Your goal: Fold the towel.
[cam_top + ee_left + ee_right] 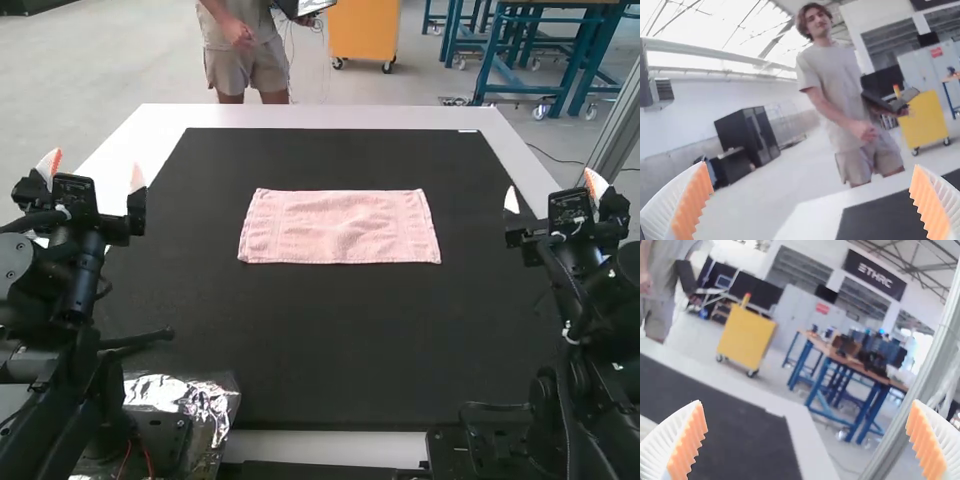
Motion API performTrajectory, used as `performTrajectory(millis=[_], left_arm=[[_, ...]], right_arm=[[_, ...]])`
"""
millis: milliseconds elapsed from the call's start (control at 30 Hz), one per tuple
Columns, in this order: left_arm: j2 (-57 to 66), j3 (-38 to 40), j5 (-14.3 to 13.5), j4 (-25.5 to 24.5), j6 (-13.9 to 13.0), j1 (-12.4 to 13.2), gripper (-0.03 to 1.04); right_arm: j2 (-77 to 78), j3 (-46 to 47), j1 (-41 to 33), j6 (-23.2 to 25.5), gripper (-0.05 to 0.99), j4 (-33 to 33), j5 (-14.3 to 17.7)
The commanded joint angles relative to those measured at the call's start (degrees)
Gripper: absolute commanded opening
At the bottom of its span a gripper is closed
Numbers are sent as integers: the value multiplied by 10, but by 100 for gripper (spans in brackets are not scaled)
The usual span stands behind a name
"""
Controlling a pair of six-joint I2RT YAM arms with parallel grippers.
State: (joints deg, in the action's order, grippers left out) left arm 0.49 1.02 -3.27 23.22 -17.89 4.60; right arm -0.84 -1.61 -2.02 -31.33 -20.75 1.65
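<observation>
In the high view, a rectangular pink terry-cloth towel [340, 228] lies flat on the large black mat [330, 340] that covers most of the white table [300, 115]. Its long edges run from side to side, with a faint band near each short end; its surface is slightly rumpled, and whether it is one layer or folded cannot be told. It sits in the far part of the mat, between the two arms and well apart from both grippers. The left gripper [94, 170] has its white ribbed fingers [137, 180] spread, a wide gap between them, beside the mat's left side. The right gripper [554, 192] is likewise spread, near the mat's right side, touching neither towel nor mat.

In the left wrist view, the left gripper [810, 166] has its orange ridged pads [692, 202] facing each other far apart, nothing held between them; beyond are a corner of the mat and the table's white border.

In the right wrist view, the right gripper [807, 402] also stands wide, its pads well separated and gripping nothing.
</observation>
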Motion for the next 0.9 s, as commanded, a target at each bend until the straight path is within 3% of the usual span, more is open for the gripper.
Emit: performTrajectory(millis=[0, 167, 267, 333, 533, 600, 667, 733, 867], left_arm=[[29, 72, -4, 1, -10, -4, 93], [220, 223, 8, -67, 108, -23, 93], [362, 308, 19, -151, 169, -35, 94], [450, 349, 59, -209, 212, -42, 94], [647, 404, 60, -286, 230, -57, 94], [696, 421, 80, -306, 236, -59, 94], [735, 438, 91, -320, 245, -60, 94], [769, 453, 111, -323, 254, -62, 94], [835, 478, 111, -296, 257, -67, 94]], right_arm=[[-43, -84, 6, 41, 91, -8, -17], [-269, -248, 7, 189, 91, 11, -17], [-394, -329, 7, 236, 91, 104, -38], [-463, -364, 7, 259, 91, 164, -48], [-628, -391, 4, 272, 91, 282, -107], [-674, -393, 6, 279, 91, 299, -157], [-711, -394, 6, 280, 90, 302, -183], [-732, -396, 4, 280, 90, 294, -188], [-763, -409, 1, 279, 90, 240, -188]])
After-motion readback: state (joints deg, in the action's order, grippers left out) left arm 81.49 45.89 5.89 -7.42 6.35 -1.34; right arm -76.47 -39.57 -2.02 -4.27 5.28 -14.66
